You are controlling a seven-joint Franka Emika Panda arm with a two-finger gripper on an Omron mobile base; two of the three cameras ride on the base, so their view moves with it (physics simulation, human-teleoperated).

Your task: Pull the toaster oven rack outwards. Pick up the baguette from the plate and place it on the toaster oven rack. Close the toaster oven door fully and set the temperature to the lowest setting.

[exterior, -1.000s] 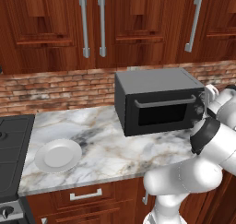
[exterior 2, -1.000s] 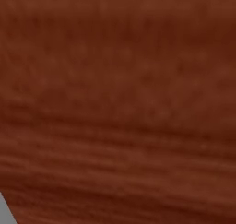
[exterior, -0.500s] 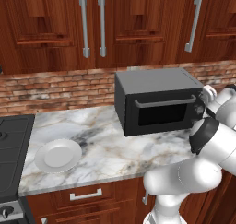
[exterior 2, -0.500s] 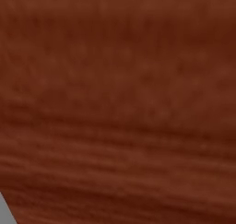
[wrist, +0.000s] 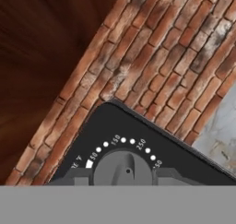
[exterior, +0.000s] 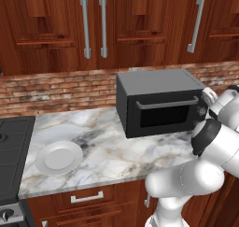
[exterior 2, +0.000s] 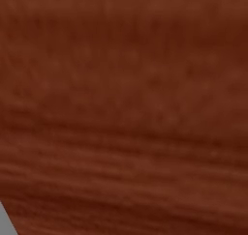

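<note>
Facing the toaster oven (exterior: 158, 102) knob (wrist: 123, 168) close up — claw's grip state cannot be told

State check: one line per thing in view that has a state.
toaster oven door: shut, handle bar across the top.
plate: bare, flat on the counter left of the oven.
temperature knob: right in front of the hand camera, dial numbers above it.
gripper: at the oven's right front; jaws hidden.
</note>
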